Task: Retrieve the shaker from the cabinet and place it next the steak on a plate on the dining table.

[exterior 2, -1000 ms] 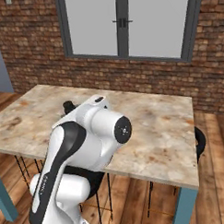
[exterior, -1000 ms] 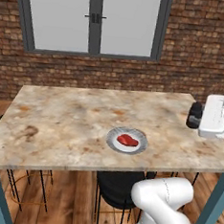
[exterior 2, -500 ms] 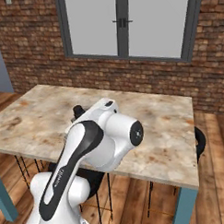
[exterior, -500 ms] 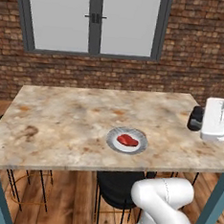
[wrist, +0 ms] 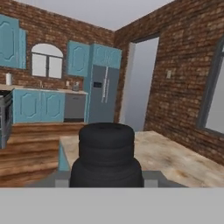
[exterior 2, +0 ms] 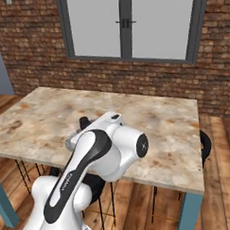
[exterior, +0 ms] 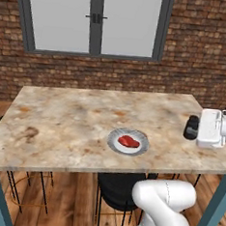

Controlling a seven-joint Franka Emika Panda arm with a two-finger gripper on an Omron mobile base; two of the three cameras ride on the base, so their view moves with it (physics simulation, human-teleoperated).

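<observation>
- Gripper [exterior: 193, 128] clamped tight on the shaker [wrist: 106, 154]; the black ribbed bottle sits right between the fingers in the hand view, cap end up, body blocking the fingertips.
- From the left base view, shaker [exterior: 191, 127] shows as a dark stub sticking out of the white hand, on the side facing the plate.
- Shaker is held well above the table [exterior: 66, 120], over its right end as seen from the left base view, not resting on the top as far as I can tell.
- Plate [exterior: 128, 141] sits on the table near the front edge, roughly mid-length; well apart from the shaker, toward the table's centre.
- Steak [exterior: 128, 141] lies flat on the plate, about centred, red against the grey rim.
- In the right base view the arm's white elbow covers the plate; a bit of dark gripper [exterior 2: 84, 123] pokes out just behind it, over the table [exterior 2: 160, 124].
- Black stool [exterior: 118, 189] tucked under the table, below the plate.
- Window [exterior: 94, 19] in the brick wall beyond the table's far edge.
- Hand view looks past the table's end to teal cabinets [wrist: 37, 105] and a grey fridge [wrist: 103, 94].
</observation>
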